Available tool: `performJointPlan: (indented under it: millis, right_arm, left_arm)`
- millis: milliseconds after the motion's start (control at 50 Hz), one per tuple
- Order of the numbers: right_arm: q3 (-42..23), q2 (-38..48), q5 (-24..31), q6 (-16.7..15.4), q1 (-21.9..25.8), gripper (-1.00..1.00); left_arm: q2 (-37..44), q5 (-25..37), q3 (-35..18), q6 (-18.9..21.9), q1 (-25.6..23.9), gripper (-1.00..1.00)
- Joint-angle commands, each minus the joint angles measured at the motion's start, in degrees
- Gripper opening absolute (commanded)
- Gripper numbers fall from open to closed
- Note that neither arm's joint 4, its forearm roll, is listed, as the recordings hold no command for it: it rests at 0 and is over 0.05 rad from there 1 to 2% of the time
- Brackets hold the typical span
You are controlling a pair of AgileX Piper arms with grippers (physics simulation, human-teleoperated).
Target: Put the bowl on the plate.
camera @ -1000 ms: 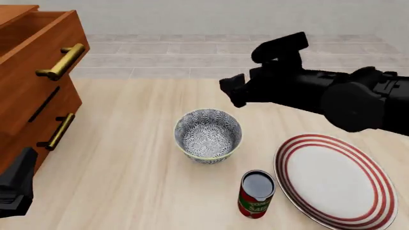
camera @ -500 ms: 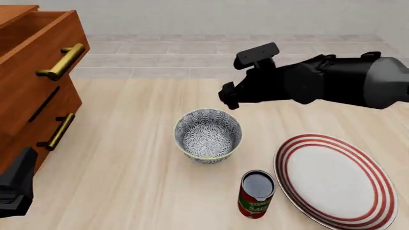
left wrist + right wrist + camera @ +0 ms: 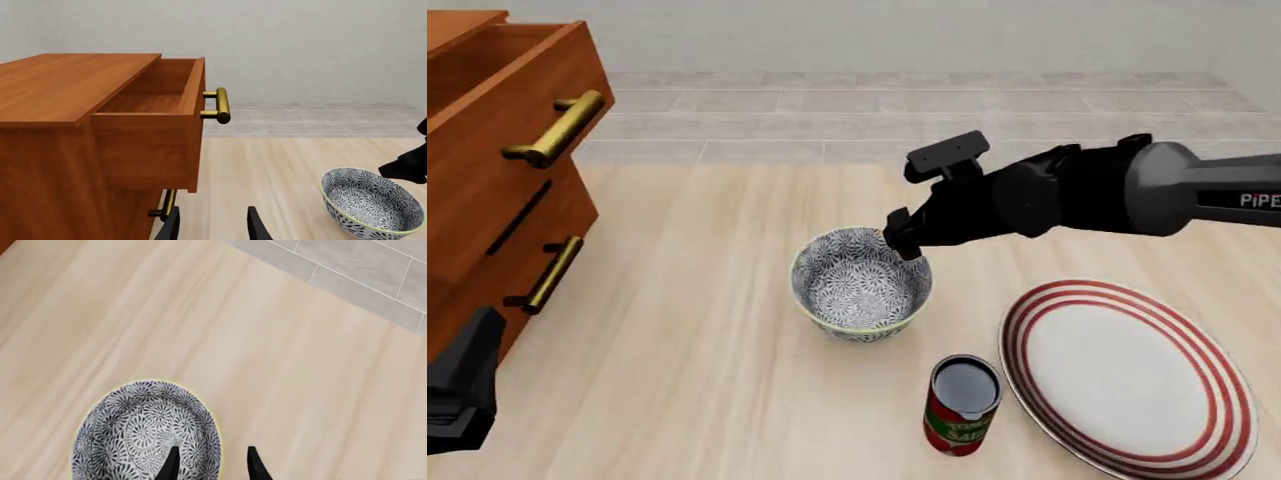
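Note:
The bowl (image 3: 862,285), grey-and-white floral with a pale yellow-green rim, stands upright on the table's middle. To its right lies the plate (image 3: 1128,375), white with red rings, bare. My right gripper (image 3: 902,240) hangs at the bowl's far right rim. In the right wrist view this gripper (image 3: 212,462) is open, one finger over the inside of the bowl (image 3: 143,432) and the other outside its rim. My left gripper (image 3: 212,229) is open and holds nothing, low beside the dresser, with the bowl (image 3: 370,205) well off to its side.
A red-and-green labelled can (image 3: 962,405) stands upright between bowl and plate, close to the plate's left edge. A wooden dresser (image 3: 494,170) with brass handles fills the left side, its top drawer (image 3: 153,125) pulled out. The left arm's black body (image 3: 461,390) sits at the lower left.
The right arm has swung down and toward the bowl, bringing its gripper from above and behind the bowl to the bowl's far right rim. Bowl, plate, can and left arm have not moved.

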Motion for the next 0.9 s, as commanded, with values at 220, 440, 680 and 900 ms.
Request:
performJointPlan:
  millis: [220,440,680,900]
  right_arm:
    - [2.83,3.88,-2.40,1.14,0.64,1.00]
    - [4.00,5.20,-3.67,1.37,0.54,1.00]
    - [4.01,5.93,-4.10,0.91,-0.27,1.00]
    - [3.90,6.71,-4.37,0.95,-0.50,1.00]
  left_arm:
    - [0.00,0.00,0.00,0.00,0.00,1.00]
    - [0.00,0.00,0.00,0.00,0.00,1.00]
    - [0.00,0.00,0.00,0.00,0.00,1.00]
    - [0.00,0.00,0.00,0.00,0.00,1.00]
